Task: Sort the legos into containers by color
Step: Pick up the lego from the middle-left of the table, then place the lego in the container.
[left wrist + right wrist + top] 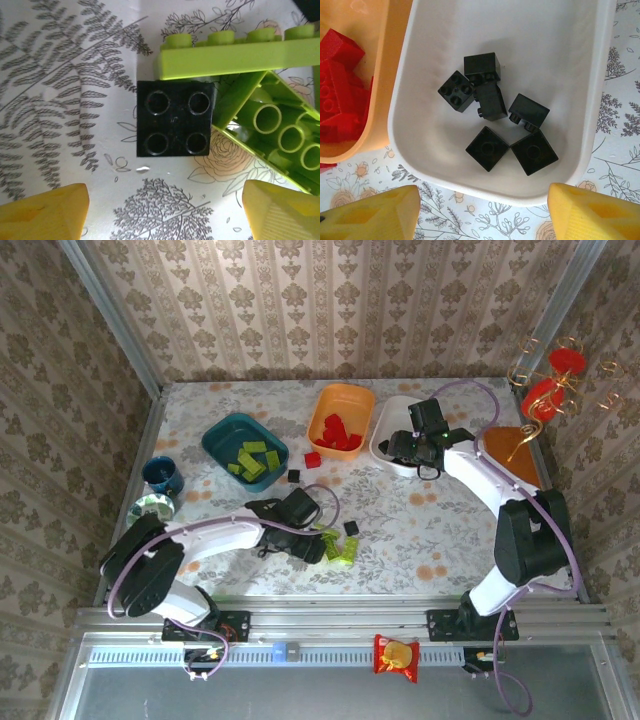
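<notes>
My left gripper hangs open low over the table, its yellow fingers apart with nothing between them. Just ahead of it lies a black lego touching two lime green legos. From above, this gripper sits beside the green pile and a black lego. My right gripper is open and empty above the near rim of the white tub, which holds several black legos. The orange tub holds red legos, and the dark teal tub holds green ones.
A loose red lego and a black lego lie between the tubs. A dark blue cup and a green patterned dish stand at the left edge. An orange piece and a wire ornament are at the right.
</notes>
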`<act>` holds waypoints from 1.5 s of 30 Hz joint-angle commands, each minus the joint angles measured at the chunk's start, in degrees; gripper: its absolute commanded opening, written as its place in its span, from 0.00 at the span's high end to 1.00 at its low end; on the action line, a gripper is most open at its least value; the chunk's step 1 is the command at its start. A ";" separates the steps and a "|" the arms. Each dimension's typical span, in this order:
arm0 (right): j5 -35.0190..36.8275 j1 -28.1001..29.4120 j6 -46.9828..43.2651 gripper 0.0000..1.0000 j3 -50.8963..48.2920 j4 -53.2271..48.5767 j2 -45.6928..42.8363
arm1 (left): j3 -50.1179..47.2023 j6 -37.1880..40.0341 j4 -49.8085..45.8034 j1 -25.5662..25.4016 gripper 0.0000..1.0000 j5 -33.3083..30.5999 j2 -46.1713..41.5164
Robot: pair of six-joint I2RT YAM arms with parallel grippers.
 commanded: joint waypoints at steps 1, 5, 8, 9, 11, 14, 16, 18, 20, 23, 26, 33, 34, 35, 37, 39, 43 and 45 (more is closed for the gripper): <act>-0.76 0.12 1.46 0.30 -0.48 1.13 -1.51 | 2.88 1.39 -0.40 -0.44 0.19 -2.50 2.36; -0.91 0.11 1.51 0.30 -0.59 1.26 -2.16 | 5.91 2.89 1.78 0.12 0.23 -5.25 5.00; -1.02 0.12 1.43 0.30 -0.68 1.17 -2.92 | 6.66 2.42 4.60 2.54 0.29 -4.21 7.27; -0.95 0.07 1.33 0.30 -0.72 1.02 -3.20 | 6.70 2.22 5.38 3.25 0.31 -3.49 7.93; -0.69 0.07 1.08 0.30 -0.81 0.95 -3.55 | 7.07 2.33 5.74 3.67 0.35 -2.40 8.50; -0.47 0.07 0.83 0.30 -0.77 0.47 -3.92 | 7.06 2.30 4.87 3.28 0.37 -1.69 8.06; -0.59 0.07 0.90 0.30 -1.01 0.71 -4.02 | 6.68 1.87 3.40 3.05 0.36 -1.55 7.30; -0.72 0.10 1.15 0.30 -1.21 1.15 -4.08 | 6.02 1.64 1.90 2.83 0.32 -1.55 6.39; -1.08 0.07 1.47 0.30 -1.21 1.56 -3.89 | 5.31 1.49 0.36 2.46 0.29 -1.64 5.29; -1.45 0.08 1.78 0.30 -0.99 1.96 -3.42 | 4.08 1.07 -0.15 1.98 0.33 -1.42 4.49; -1.46 0.07 2.12 0.30 -0.84 2.22 -3.10 | 3.80 1.02 1.00 1.95 0.45 -0.94 5.90; -1.19 0.10 2.03 0.30 -1.07 1.44 -3.97 | 5.16 1.59 1.13 1.98 0.59 -1.88 5.99; -1.17 0.07 2.03 0.30 -1.40 1.35 -4.42 | 5.48 1.60 0.92 2.10 0.61 -1.97 5.24; -1.03 0.13 2.16 0.30 -1.73 1.42 -4.82 | 5.95 1.61 0.87 2.25 0.61 -2.08 4.36; -1.03 0.07 2.54 0.30 -3.31 1.99 -6.04 | 7.50 1.50 1.83 3.18 0.62 -1.96 2.32; -1.08 0.07 3.27 0.30 -5.11 2.72 -7.19 | 9.94 1.59 4.29 4.74 0.62 -0.94 1.49; -1.21 0.13 5.38 0.30 -9.48 4.04 -9.58 | 19.45 3.27 7.76 6.99 0.62 0.49 4.90; -1.03 0.09 5.94 0.30 -11.38 4.16 -11.10 | 25.26 4.65 8.90 7.39 0.62 1.18 8.34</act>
